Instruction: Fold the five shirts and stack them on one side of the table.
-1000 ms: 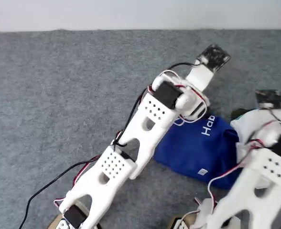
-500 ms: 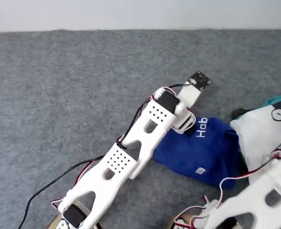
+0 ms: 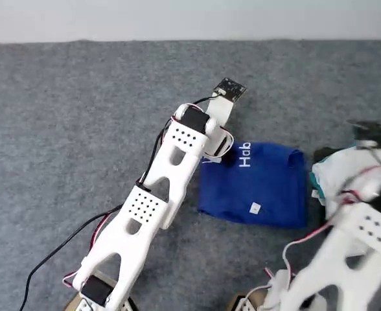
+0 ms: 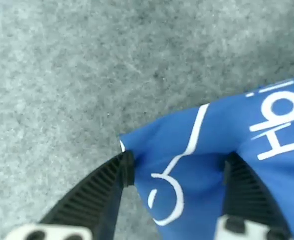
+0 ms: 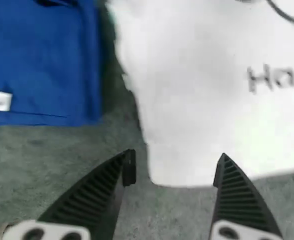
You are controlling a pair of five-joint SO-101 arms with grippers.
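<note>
Blue shirt, folded into a rough rectangle, lies flat on the grey worktop, right of the middle. The left pincer stands at the shirt's far left corner, jaws spread wide, both tips set down on the blue cloth, which puckers between them; it is not clamped on anything. A white shirt lies just beside the blue one, toward the right edge. The right pincer hangs over the white shirt's near edge, jaws wide apart and gripping nothing.
</note>
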